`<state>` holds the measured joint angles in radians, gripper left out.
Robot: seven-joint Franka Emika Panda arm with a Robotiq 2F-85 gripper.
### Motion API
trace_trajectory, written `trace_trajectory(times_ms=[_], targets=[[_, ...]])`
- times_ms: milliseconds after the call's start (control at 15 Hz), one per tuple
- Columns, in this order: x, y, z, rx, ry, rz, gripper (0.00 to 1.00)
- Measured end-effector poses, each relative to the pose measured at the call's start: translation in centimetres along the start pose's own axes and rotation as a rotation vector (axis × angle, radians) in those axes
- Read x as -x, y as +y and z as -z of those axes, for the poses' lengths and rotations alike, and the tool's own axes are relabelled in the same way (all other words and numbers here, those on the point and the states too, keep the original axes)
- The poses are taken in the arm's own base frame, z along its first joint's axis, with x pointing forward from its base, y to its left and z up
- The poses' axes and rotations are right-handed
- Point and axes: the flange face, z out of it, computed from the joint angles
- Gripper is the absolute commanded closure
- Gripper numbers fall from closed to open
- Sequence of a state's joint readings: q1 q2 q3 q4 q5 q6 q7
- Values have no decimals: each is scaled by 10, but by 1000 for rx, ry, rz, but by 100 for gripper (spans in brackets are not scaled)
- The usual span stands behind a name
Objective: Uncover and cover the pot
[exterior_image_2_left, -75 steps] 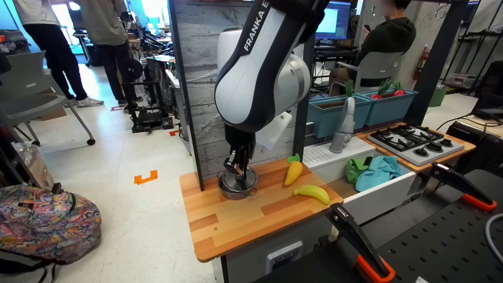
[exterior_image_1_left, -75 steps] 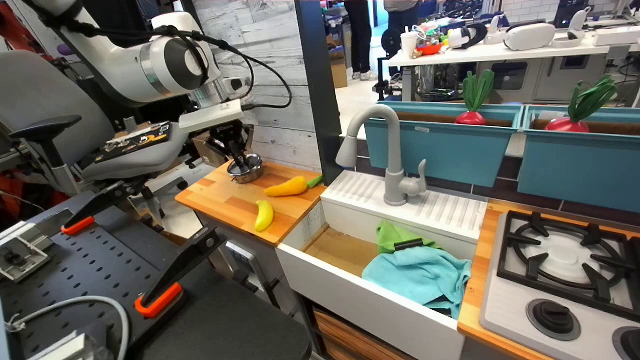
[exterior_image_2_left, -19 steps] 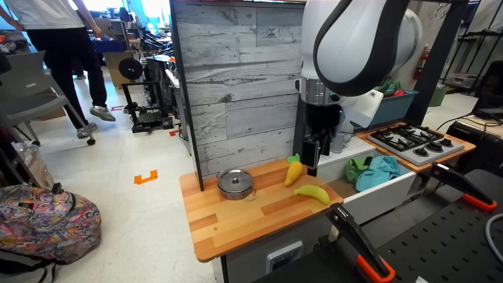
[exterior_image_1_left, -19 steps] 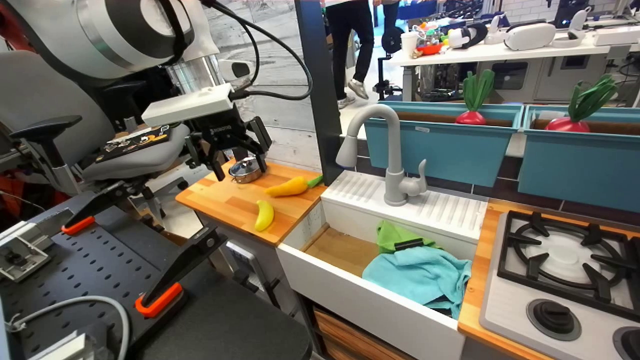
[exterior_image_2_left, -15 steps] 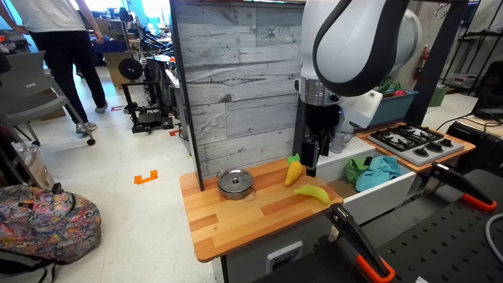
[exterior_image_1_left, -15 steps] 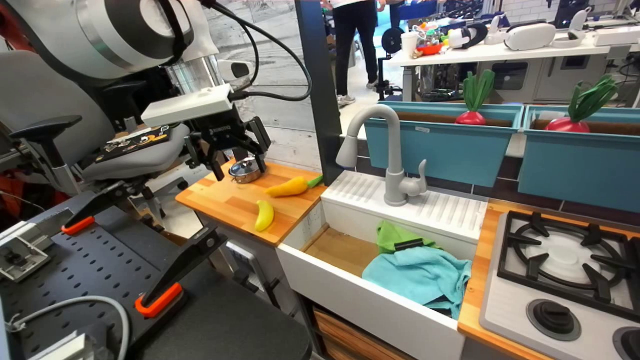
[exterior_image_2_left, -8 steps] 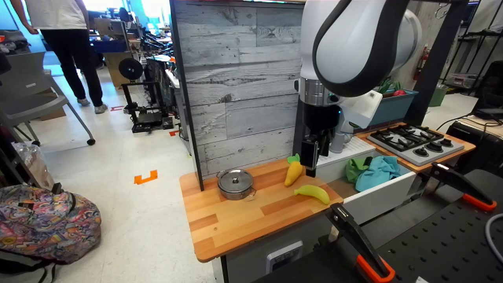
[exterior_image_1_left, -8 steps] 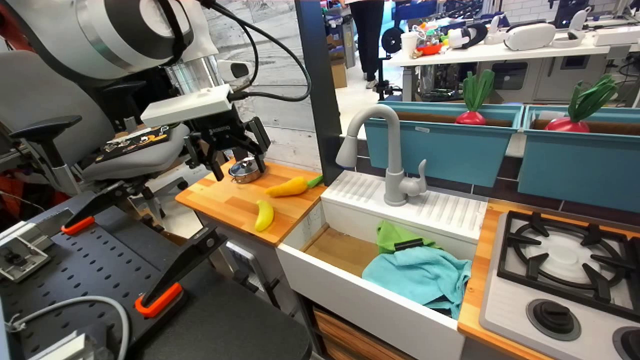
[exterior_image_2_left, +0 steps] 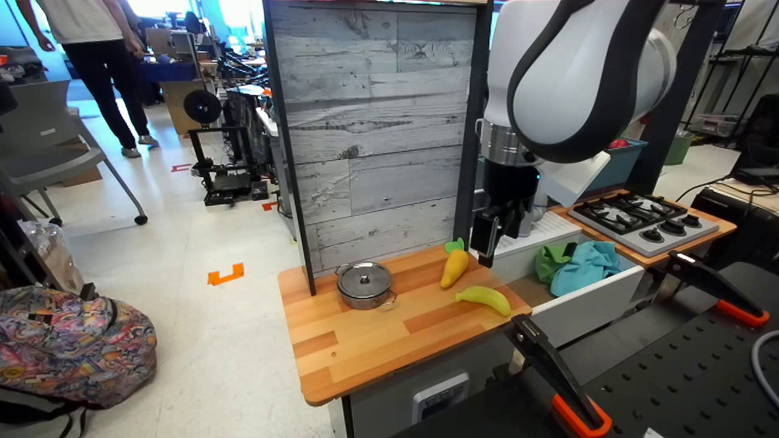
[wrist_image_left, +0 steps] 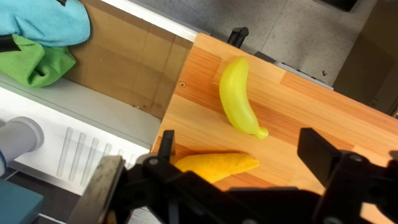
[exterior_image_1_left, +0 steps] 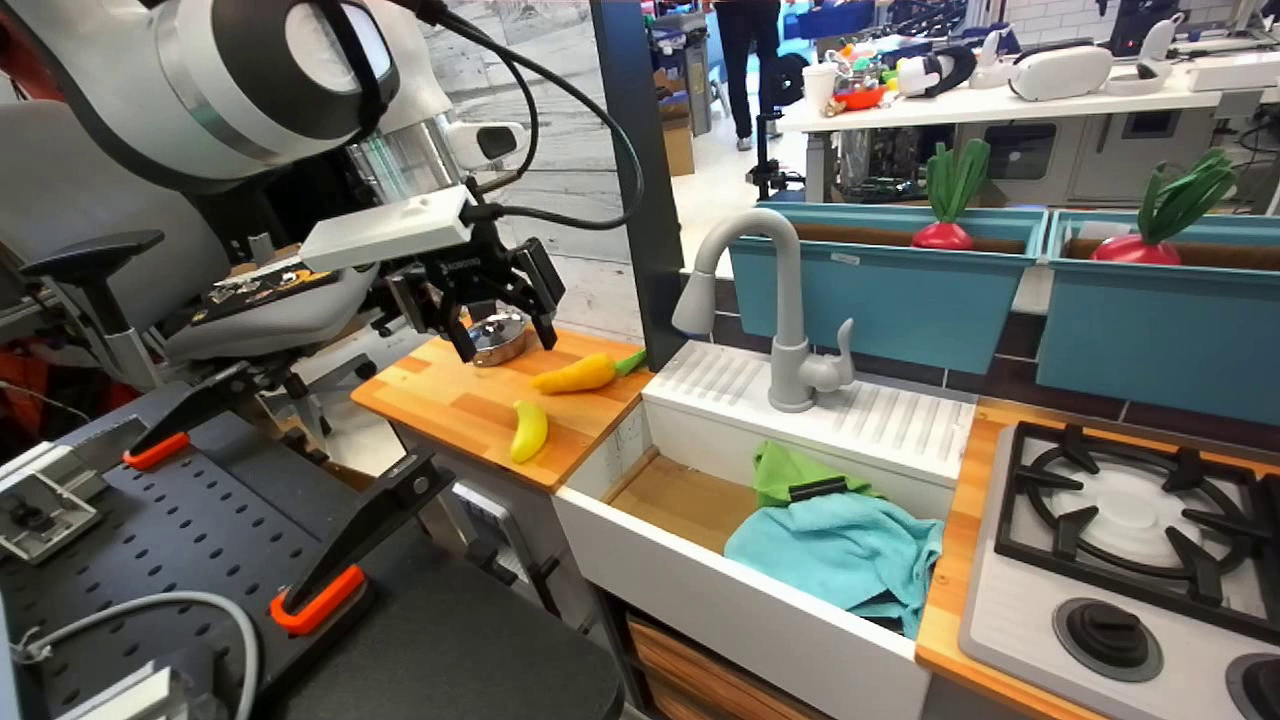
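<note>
The pot (exterior_image_2_left: 363, 296) is small, round and metallic, standing upright on the wooden counter (exterior_image_2_left: 359, 353) by the panelled wall. Its lid (exterior_image_2_left: 378, 277), with a small knob on top, sits level over the rim. Up above the counter, well apart from the pot and toward the sink, hangs my gripper (exterior_image_2_left: 485, 258). In an exterior view the pot (exterior_image_1_left: 499, 347) shows behind the spread fingers of the gripper (exterior_image_1_left: 507, 345). Nothing lies between the wide-apart fingertips of the gripper (wrist_image_left: 238, 140) in the wrist view, where the pot is out of view.
A yellow banana (exterior_image_2_left: 485, 298) and an orange-yellow toy vegetable (exterior_image_2_left: 456, 268) lie on the counter between pot and sink. The sink (exterior_image_1_left: 740, 640) holds cloths (exterior_image_1_left: 840, 545), with a grey faucet (exterior_image_1_left: 790, 330) behind. The grey wall panel (exterior_image_2_left: 377, 140) borders the counter's back.
Five seconds ago my gripper was down at the lid; it has since come up and away toward the sink. Since half a second ago it has shifted slightly further that way and tilted.
</note>
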<state>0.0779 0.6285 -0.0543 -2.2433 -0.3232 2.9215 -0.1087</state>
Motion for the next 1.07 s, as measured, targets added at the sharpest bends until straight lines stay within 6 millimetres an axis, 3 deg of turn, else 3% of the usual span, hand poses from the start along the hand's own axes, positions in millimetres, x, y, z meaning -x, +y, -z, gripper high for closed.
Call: trace_trajectory(times_ms=[400, 733, 1067], targets=[[34, 33, 3, -24, 52, -202, 0], [62, 66, 22, -78, 48, -366, 0], [78, 102, 45, -168, 18, -456, 0]])
